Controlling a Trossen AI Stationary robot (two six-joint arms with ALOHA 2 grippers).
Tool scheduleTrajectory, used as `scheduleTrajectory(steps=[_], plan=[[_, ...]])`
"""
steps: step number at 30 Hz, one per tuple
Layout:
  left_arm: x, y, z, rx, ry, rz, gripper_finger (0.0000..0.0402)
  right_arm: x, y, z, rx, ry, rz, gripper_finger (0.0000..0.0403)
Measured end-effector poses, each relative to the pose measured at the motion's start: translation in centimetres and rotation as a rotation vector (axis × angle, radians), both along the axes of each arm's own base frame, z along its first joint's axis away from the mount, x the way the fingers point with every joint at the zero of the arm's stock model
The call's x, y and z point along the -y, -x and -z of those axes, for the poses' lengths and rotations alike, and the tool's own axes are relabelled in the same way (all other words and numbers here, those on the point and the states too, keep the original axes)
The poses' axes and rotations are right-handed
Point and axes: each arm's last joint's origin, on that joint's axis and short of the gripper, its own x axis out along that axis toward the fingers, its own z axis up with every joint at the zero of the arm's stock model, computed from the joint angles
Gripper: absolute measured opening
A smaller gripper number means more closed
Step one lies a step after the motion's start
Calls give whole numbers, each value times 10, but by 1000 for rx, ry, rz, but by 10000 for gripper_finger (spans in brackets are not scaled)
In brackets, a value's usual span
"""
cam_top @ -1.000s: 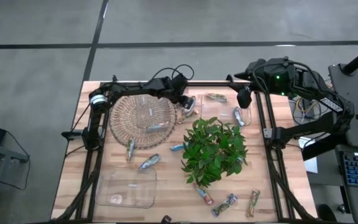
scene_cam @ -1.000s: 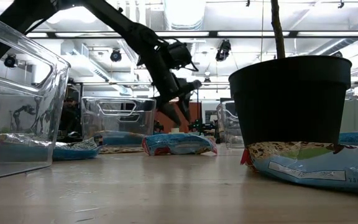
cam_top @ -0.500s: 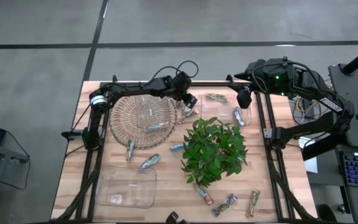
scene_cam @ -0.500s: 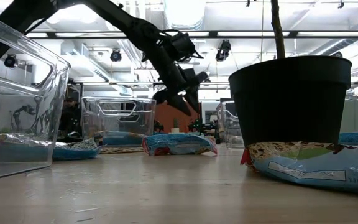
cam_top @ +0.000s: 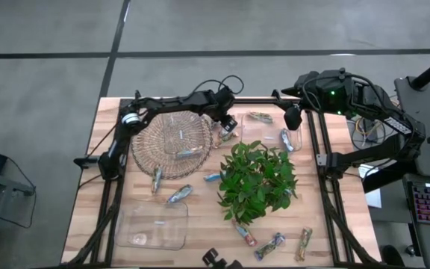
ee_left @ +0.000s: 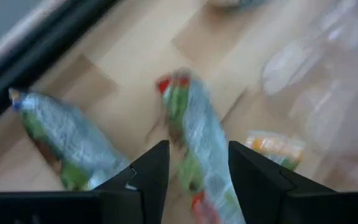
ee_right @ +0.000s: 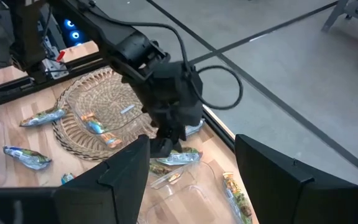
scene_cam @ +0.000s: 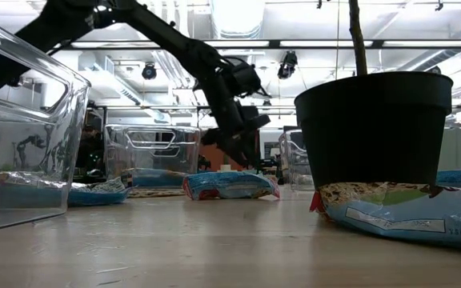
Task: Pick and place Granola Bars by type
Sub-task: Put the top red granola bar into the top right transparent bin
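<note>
My left gripper [ee_left: 194,168] hangs spread over a multicoloured granola bar [ee_left: 194,134] beside the wicker basket [cam_top: 149,142]; right gripper [ee_right: 191,168] waits spread, far right.

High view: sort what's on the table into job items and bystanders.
Job items:
- bars, scattered over the table
- wicker basket, one bar inside
- clear tub
- left pincer, open over a bar

Bystanders:
- plant
- right pincer, open, waiting at the table's far edge
</note>
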Motion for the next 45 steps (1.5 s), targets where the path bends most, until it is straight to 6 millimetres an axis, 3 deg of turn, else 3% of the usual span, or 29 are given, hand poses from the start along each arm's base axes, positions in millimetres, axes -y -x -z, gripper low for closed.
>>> scheduleTrajectory(steps=[13, 22, 33, 45], plan=[[-8, -4, -9, -13, -87, 86, 147, 0, -1, 1, 2, -12, 3, 224], [-9, -3, -14, 7, -27, 132, 149, 0, -1, 1, 1, -10, 2, 224], [-13, 7, -9, -79, 10, 30, 228, 0, -1, 1, 1, -10, 2, 224], [0, 7, -7, -127, 49, 28, 231, 0, -1, 1, -4, 0, -1, 224]])
